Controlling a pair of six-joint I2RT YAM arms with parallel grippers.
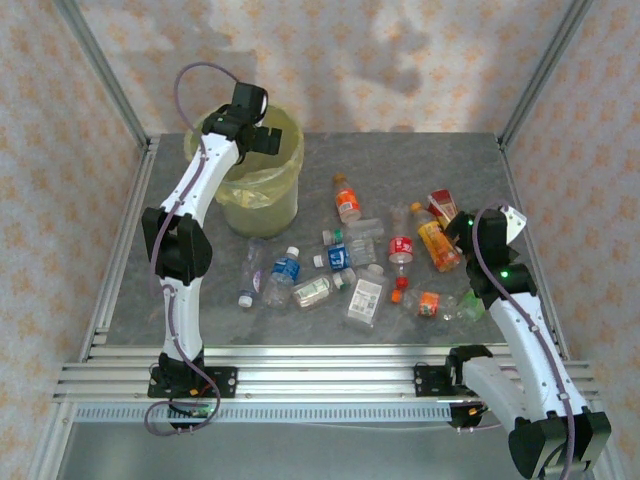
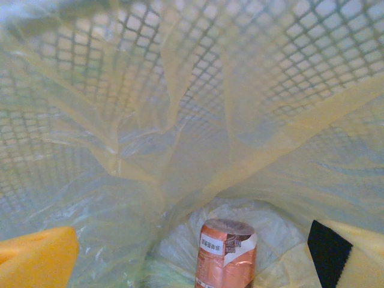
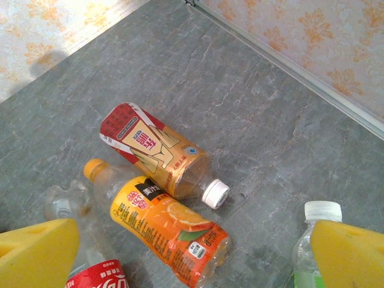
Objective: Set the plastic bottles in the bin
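Bottles [image 1: 365, 298] crowd mid-table (some touching), bare table [image 1: 450, 170] behind, bin [image 1: 262, 200] far-left.

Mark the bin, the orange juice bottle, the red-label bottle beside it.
bin [image 1: 262, 205], top external view, front wall.
orange juice bottle [image 3: 167, 227], right wrist view, label.
red-label bottle [image 3: 155, 150], right wrist view, label.

we read this as a robotics lab test cell, not a home. the grey stone-patterned tabletop [image 1: 450, 170] is boxed in by bare silver aluminium frame posts [image 1: 100, 70] — and the pale panels printed with a peach floral pattern [image 1: 350, 50] stand behind those posts as a backdrop. a white-and-black left robot arm [image 1: 200, 180] and its right-hand twin [image 1: 530, 335] are bolted to slotted silver aluminium rails [image 1: 320, 380] at the near edge, a small green indicator light [image 1: 505, 272] glowing on the right one. small plastic bottles [image 1: 348, 200] lie strewn on the top beside a round mesh bin lined with a yellow-green bag [image 1: 265, 205].
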